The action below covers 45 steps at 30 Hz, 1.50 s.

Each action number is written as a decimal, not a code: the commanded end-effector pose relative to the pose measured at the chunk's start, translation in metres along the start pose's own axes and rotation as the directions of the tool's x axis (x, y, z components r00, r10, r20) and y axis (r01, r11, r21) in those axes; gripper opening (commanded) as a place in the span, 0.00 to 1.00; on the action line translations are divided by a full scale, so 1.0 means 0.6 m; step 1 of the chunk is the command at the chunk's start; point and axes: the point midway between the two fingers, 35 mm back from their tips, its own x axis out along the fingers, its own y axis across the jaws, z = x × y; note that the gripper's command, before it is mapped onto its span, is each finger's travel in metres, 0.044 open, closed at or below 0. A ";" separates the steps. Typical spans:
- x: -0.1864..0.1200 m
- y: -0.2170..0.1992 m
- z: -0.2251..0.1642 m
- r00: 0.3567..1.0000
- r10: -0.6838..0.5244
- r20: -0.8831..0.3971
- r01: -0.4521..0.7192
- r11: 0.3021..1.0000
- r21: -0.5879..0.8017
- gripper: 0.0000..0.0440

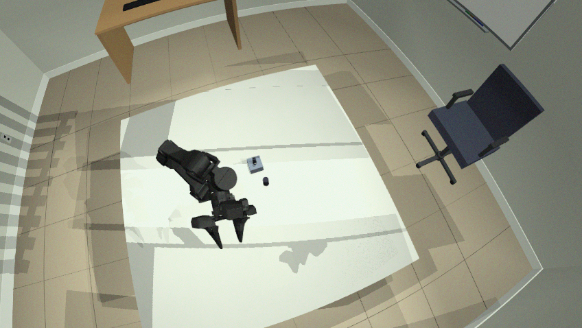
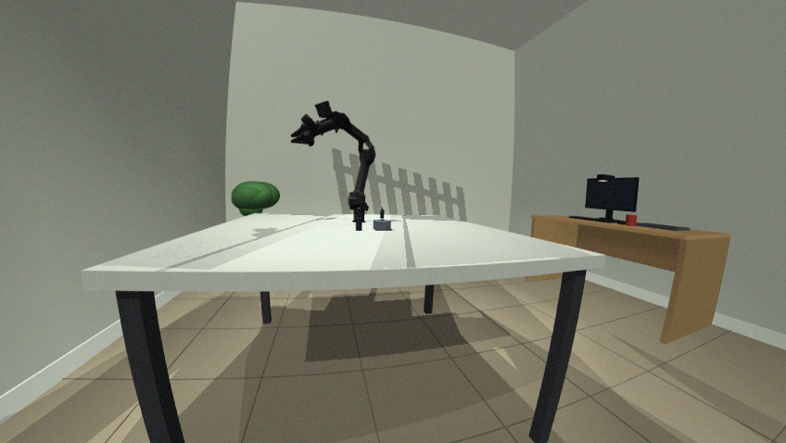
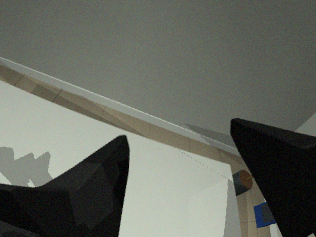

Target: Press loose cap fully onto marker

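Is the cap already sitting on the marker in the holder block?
No, the cap stands on the table, apart from the holder block and its marker.
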 end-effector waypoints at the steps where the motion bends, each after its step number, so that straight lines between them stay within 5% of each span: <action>1: 0.003 0.018 -0.002 1.000 0.026 -0.008 -0.026 1.000 0.003 0.70; 45: -0.002 0.261 -0.048 0.933 0.319 -0.164 -0.314 0.948 0.056 0.71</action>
